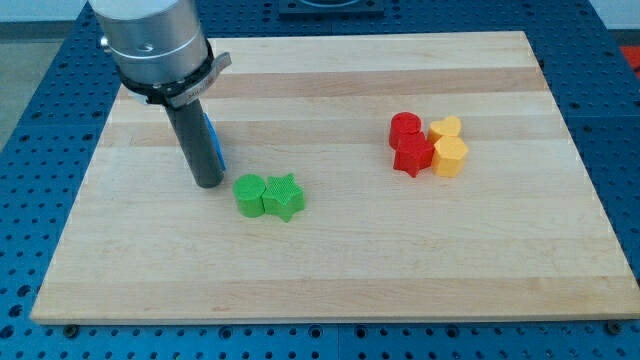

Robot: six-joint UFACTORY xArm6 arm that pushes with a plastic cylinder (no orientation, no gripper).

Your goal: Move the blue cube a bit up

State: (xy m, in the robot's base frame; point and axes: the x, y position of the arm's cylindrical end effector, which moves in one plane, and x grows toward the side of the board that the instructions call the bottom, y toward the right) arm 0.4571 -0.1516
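The blue cube (214, 143) sits at the board's left, mostly hidden behind my dark rod; only a thin blue strip shows on the rod's right side. My tip (208, 183) rests on the board just below and in front of the blue cube, touching or nearly touching it. A green cylinder (250, 195) and a green star (284, 196) lie together just right of my tip, slightly lower in the view.
A red cylinder (405, 128), a red star (412, 155), a yellow heart-like block (445, 128) and a yellow hexagonal block (450, 157) cluster at the right. The wooden board (330, 270) lies on a blue perforated table.
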